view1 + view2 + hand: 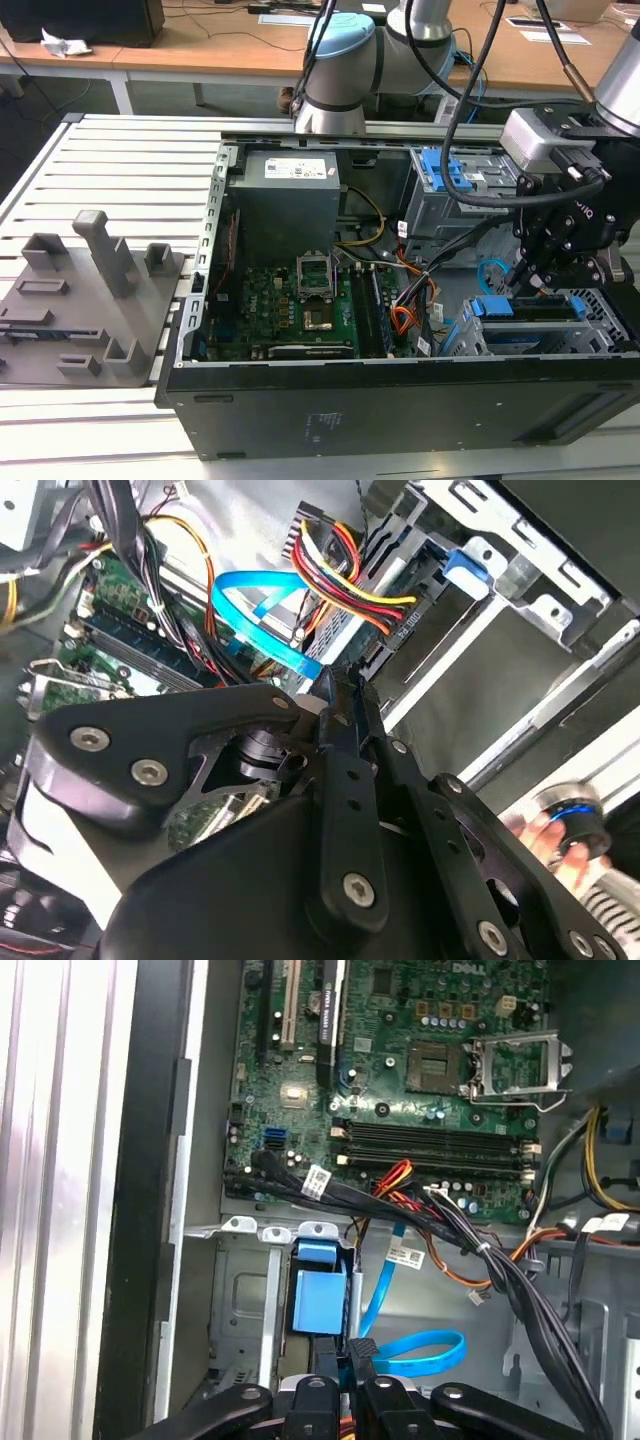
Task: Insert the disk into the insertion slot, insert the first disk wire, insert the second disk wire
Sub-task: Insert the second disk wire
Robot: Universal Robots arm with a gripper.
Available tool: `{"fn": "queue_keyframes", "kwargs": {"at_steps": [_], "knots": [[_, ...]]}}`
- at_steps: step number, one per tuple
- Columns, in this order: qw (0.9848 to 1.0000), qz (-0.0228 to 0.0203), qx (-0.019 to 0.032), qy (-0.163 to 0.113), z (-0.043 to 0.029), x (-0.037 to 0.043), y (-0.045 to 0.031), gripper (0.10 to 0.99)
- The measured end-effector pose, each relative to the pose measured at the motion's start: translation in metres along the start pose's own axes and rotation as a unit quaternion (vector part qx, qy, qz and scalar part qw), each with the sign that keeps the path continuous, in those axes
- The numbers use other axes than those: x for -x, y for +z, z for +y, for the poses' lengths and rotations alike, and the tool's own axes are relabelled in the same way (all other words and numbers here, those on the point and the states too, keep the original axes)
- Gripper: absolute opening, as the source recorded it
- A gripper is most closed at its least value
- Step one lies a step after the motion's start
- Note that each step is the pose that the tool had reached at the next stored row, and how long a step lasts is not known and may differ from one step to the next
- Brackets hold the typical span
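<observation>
At the exterior view's right, the disk [530, 310] in its blue carrier [320, 1300] sits inside the insertion slot [603, 312], the perforated grey cage. My black gripper [530, 285] hangs just above the cage's inner end. Its fingertips [333, 685] are pressed together where the end of the flat blue disk wire [262, 610] meets them. That wire loops on the case floor [425, 1352] beside my gripper [345, 1352]. A red, yellow and black wire bundle [345, 575] ends in a black plug [400, 630] close to the cage wall.
The taller grey cage with a blue latch [450, 175] stands behind the gripper. The motherboard [300, 300] and power supply [285, 200] lie toward the exterior view's left. Black cable bundles [480, 1260] cross the case. A grey parts fixture [90, 290] sits outside. A hand [540, 832] rests by a round knob.
</observation>
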State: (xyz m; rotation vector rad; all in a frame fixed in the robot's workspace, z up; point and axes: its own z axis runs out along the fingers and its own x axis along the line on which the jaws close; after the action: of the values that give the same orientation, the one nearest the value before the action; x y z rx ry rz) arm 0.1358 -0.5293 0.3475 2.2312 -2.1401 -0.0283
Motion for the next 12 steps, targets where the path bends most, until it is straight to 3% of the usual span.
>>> {"fn": "queue_keyframes", "kwargs": {"at_steps": [4,8,12], "knots": [[0.9989,-0.0023,0.001,0.047,0.0,0.0,0.0006,0.161],[0.9987,-0.0025,0.0011,0.051,-0.0001,0.0,0.0005,0.161],[0.9987,-0.0025,0.0011,0.051,-0.0081,-0.0004,0.0002,0.161]]}}
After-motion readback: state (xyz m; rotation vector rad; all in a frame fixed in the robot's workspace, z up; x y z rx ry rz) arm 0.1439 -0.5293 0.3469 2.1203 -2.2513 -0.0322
